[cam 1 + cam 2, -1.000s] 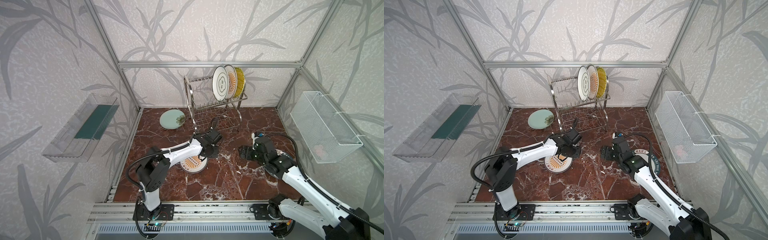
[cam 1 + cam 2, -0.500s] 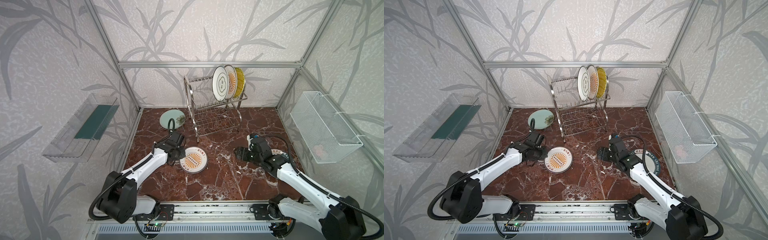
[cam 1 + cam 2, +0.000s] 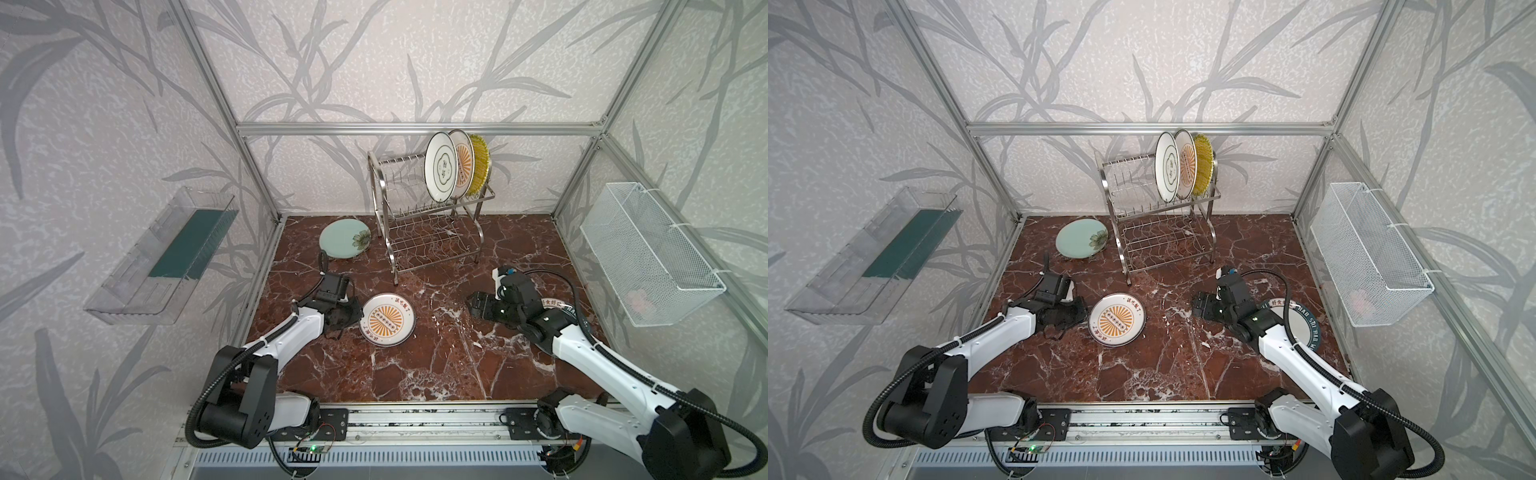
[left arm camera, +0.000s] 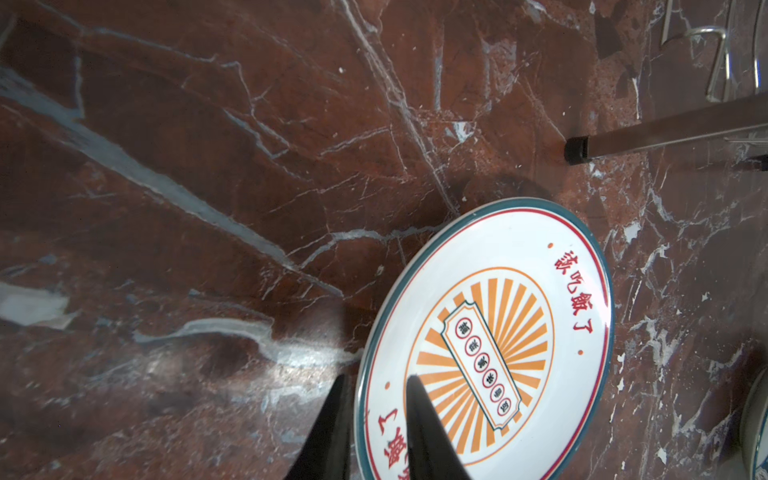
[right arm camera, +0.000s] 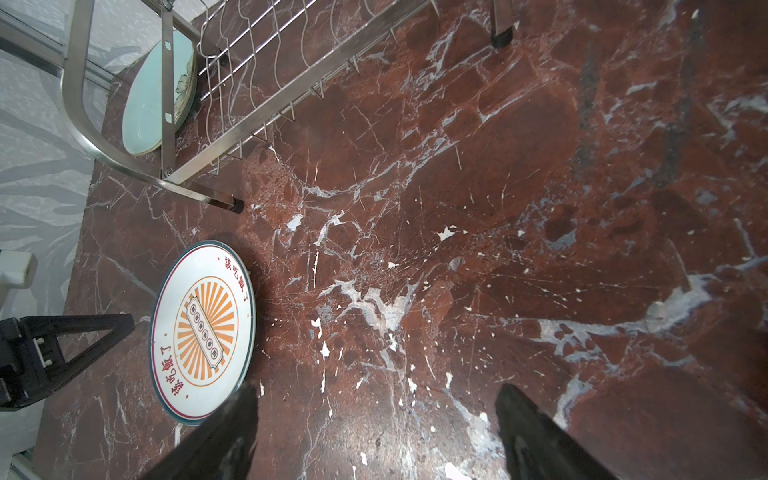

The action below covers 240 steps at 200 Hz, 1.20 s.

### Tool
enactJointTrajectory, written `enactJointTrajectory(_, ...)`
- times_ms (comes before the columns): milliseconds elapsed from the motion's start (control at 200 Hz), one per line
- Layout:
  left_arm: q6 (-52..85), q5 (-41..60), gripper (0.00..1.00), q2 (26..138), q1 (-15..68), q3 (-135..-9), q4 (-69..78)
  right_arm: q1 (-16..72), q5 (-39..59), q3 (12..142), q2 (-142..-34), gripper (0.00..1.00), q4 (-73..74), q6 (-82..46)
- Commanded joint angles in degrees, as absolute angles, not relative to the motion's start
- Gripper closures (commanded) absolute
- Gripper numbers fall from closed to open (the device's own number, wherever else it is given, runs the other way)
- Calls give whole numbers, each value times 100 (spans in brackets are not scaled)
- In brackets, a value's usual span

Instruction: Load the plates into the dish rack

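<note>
A white plate with an orange sunburst (image 3: 388,320) (image 3: 1117,319) lies flat on the marble floor. My left gripper (image 3: 358,318) (image 4: 376,376) sits at that plate's left rim, narrowly open. In the left wrist view the rim runs between the fingers, and a thin strip of floor shows beside one. The dish rack (image 3: 428,232) holds three upright plates on its upper tier: quatrefoil (image 3: 440,170), sunburst (image 3: 464,164) and yellow (image 3: 480,164). A mint plate (image 3: 345,240) lies left of the rack. My right gripper (image 3: 471,305) (image 5: 374,388) is wide open and empty. The teal-rimmed plate (image 3: 1304,328) lies under its arm.
A white mesh basket (image 3: 648,257) hangs on the right wall and a clear plastic tray (image 3: 166,253) on the left wall. The rack's front left foot (image 4: 575,149) stands just beyond the sunburst plate. Aluminium frame posts edge the floor.
My left arm has swung back from the rack's foot to the left rim of the sunburst plate, and its jaws have widened slightly. The right gripper has shifted only a little.
</note>
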<state>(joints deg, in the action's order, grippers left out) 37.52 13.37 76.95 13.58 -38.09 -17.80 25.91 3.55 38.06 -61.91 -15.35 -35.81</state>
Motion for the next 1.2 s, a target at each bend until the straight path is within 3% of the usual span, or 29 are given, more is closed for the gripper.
enactJointTrajectory(0, 3694, 1562, 78, 7870, 1310, -3882, -1731, 2610, 379, 3718, -6199, 12, -1433, -3616)
enactJointTrajectory(400, 3623, 1786, 78, 8195, 1310, -3916, -1628, 2605, 360, 3685, -6213, 12, -1411, -3616)
enactJointTrajectory(725, 3832, 2774, 78, 8611, 1527, -3880, -775, 2610, 325, 3604, -6187, 12, -1388, -3617)
enactJointTrajectory(1025, 4372, 2474, 78, 9228, 2507, -4215, -53, 2554, 437, 3457, -6159, 12, -1238, -3808)
enactJointTrajectory(1195, 4717, 2207, 79, 9356, 2628, -4153, 364, 2432, 697, 3346, -6138, 12, -1111, -3819)
